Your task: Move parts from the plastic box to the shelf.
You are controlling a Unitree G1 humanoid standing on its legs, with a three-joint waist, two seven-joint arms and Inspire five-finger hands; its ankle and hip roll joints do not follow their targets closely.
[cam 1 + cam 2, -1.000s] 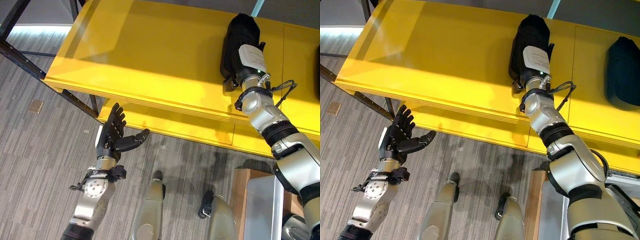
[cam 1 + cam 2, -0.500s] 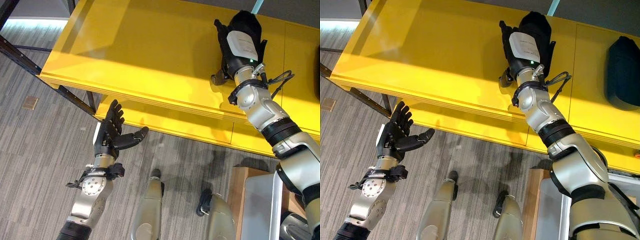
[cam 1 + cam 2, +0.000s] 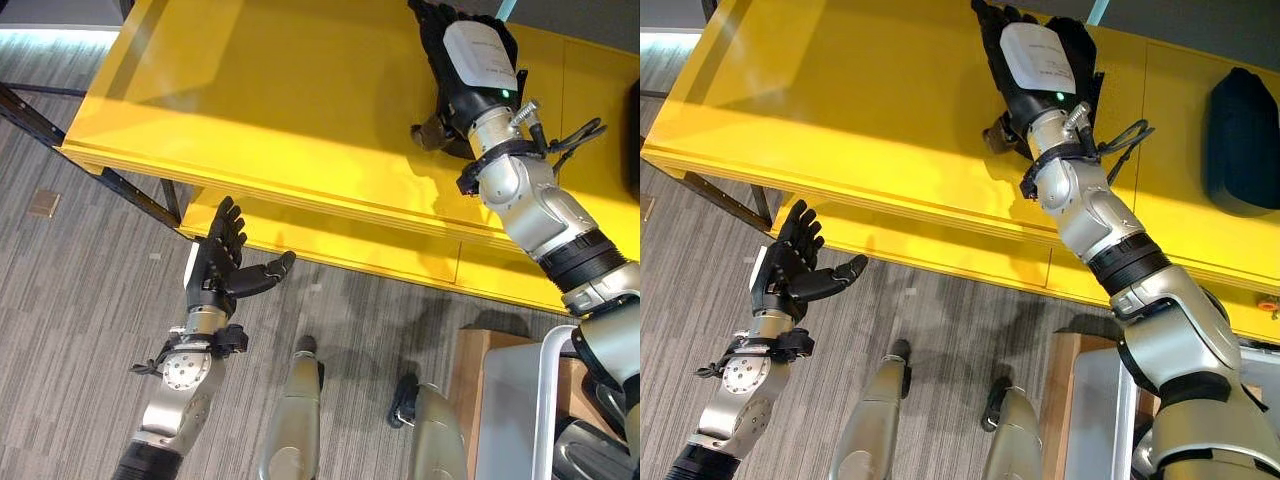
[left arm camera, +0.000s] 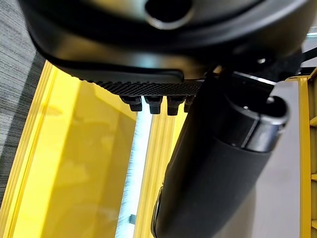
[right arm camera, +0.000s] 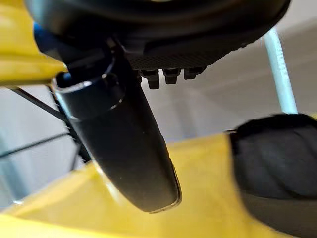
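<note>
A: What is seen in the left eye view?
B: The right hand (image 3: pixel 470 65) is seen above the yellow shelf (image 3: pixel 270 110), fingers straightened out and nothing held. A black part (image 3: pixel 505 30) is glimpsed on the shelf board just past it, largely hidden by the hand. The left hand (image 3: pixel 215 272) is held over the grey carpet (image 3: pixel 70 320) in front of the shelf's edge, fingers straight, thumb stretched sideways, nothing in it. A light plastic box (image 3: pixel 520 400) is seen at the lower right, beside the right arm.

A: And in the right eye view?
B: The same black part (image 3: pixel 1080 45) is seen beside the spread right hand (image 3: pixel 1025 60); whether they touch cannot be told. A second dark part (image 3: pixel 1243 140) is laid on the shelf further to the right, well apart from the first.

A: The left wrist view?
B: The left hand's thumb (image 4: pixel 213 173) is shown extended, with the fingertips (image 4: pixel 153 104) in a row, relaxed, against the yellow shelf boards.

A: The right wrist view?
B: The thumb (image 5: pixel 124 148) is shown straight, the fingertips (image 5: pixel 171 75) uncurled. The black part (image 5: pixel 275 163) is seen resting on the yellow board, free of the hand.
</note>
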